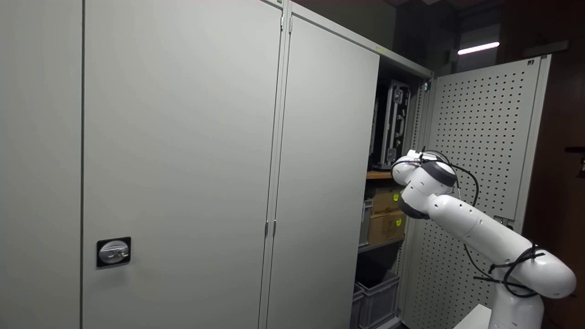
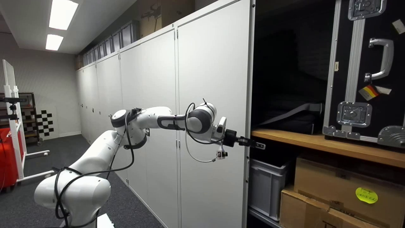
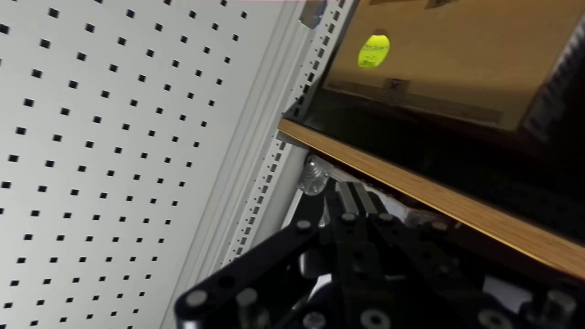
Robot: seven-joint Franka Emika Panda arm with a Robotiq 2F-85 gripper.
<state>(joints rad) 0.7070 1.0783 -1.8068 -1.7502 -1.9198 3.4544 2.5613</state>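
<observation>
Your gripper (image 3: 356,197) has its slim, straight fingers (image 3: 346,198) pressed flat together, side by side. In an exterior view it points right, past the edge of a smooth pale metal door (image 2: 215,79), and its tips show just under the left end of the wooden shelf (image 2: 300,142); you cannot tell whether they touch anything. That shelf, a flat slab with a warm-toned front, carries a boxy black case (image 2: 364,63) to the right, framed in ribbed silvery metal, with metal corner plates (image 2: 394,136) and a curved handle (image 2: 387,57). Below it you see a grey plastic bin (image 2: 267,186) on the left and brown cardboard boxes (image 2: 329,180) on the right, one with a round yellow sticker (image 2: 367,195). On the right of an exterior view stands a perforated panel (image 1: 480,123), punched with regular rows of small square holes.
</observation>
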